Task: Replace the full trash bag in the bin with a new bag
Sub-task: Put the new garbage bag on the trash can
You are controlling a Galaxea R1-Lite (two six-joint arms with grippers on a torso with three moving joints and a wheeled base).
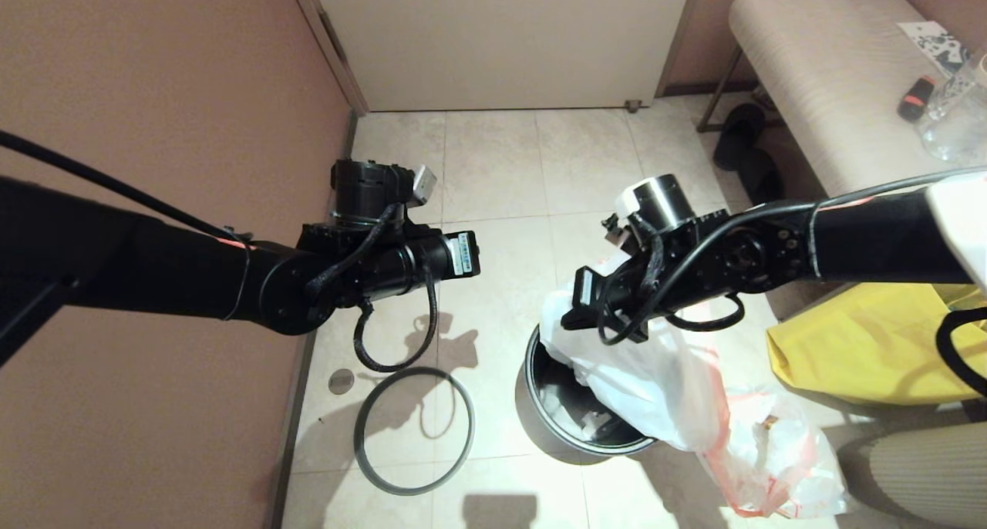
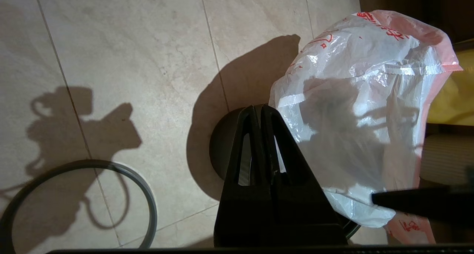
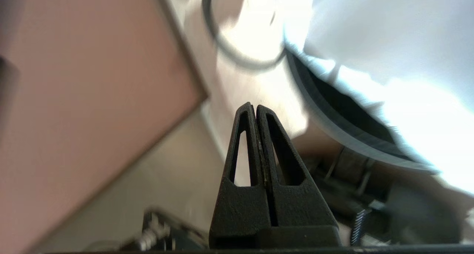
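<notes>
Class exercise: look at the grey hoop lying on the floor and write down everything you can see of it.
The grey hoop is a thin, plain ring, dull grey and smooth like plastic, and unbroken where it shows. It lies flat on the pale tiled floor, detached from the black bin, which stands apart to its right in the head view. It lies near the foot of the pink wall. The arm's shadow falls across it, and bare tile shows through its middle. Nothing but the floor touches it.

The left gripper (image 2: 259, 111) hangs over the tiled floor (image 2: 148, 61), its fingers pressed together and empty, tips well short of the bin (image 2: 222, 150). The new bag (image 2: 363, 109), white with a pink hem and red print, drapes across the bin. A grey hoop (image 2: 146, 194) lies apart on the tiles.
</notes>
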